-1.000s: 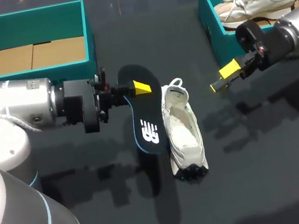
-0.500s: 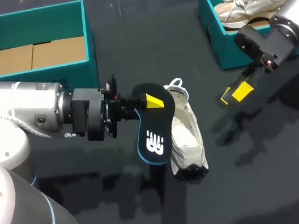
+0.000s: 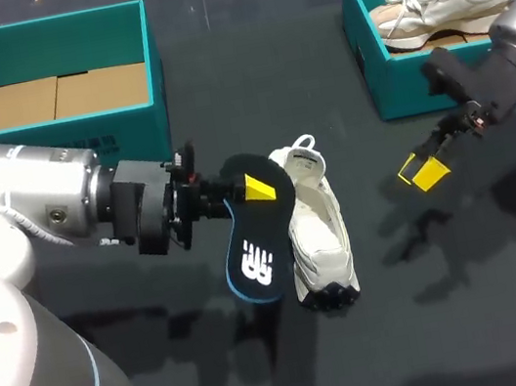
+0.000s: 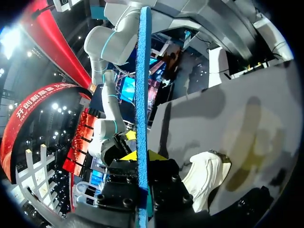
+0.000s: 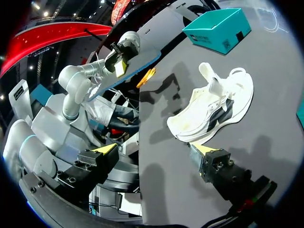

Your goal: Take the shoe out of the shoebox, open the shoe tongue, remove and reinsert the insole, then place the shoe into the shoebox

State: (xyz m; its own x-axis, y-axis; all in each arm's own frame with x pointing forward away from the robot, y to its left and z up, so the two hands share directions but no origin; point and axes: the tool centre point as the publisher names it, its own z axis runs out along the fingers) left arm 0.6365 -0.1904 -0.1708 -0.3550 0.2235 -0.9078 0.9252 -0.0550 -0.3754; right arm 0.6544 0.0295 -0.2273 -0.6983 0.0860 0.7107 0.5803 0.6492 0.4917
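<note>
No readable text; white logo (image 3: pixel 256 269) on insole (image 3: pixel 258 215).

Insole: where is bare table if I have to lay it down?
Bare table: between the left shoebox and right shoebox, beyond the shoe; also the near strip in front of its toe. Crowded: left gripper holding the insole at the shoe, right gripper on its other side.
</note>
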